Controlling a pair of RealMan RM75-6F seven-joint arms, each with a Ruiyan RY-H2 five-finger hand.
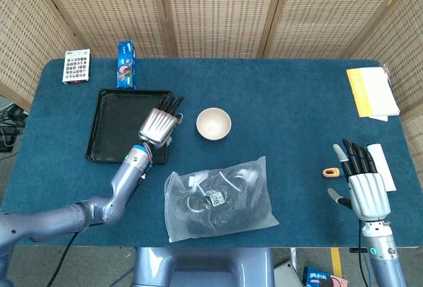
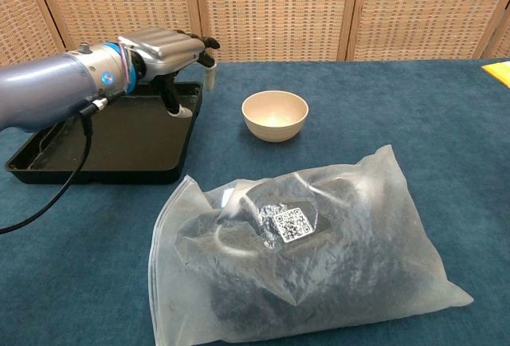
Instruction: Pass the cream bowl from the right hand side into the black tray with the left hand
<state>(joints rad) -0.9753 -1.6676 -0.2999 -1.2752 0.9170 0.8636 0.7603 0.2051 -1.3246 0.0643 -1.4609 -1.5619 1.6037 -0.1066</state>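
Note:
The cream bowl (image 1: pixel 213 123) (image 2: pixel 275 115) stands upright and empty on the blue table, just right of the black tray (image 1: pixel 109 131) (image 2: pixel 72 143). My left hand (image 1: pixel 159 123) (image 2: pixel 170 53) hovers over the tray's right edge, fingers apart and holding nothing, a short gap left of the bowl. My right hand (image 1: pixel 362 184) rests open near the table's front right corner, far from the bowl; the chest view does not show it.
A clear bag of dark cables (image 1: pixel 218 198) (image 2: pixel 299 250) lies in front of the bowl. A blue box (image 1: pixel 126 65) and a card pack (image 1: pixel 76 66) sit behind the tray. Yellow papers (image 1: pixel 372 92), a white case (image 1: pixel 381 166) and an orange item (image 1: pixel 330 171) lie at the right.

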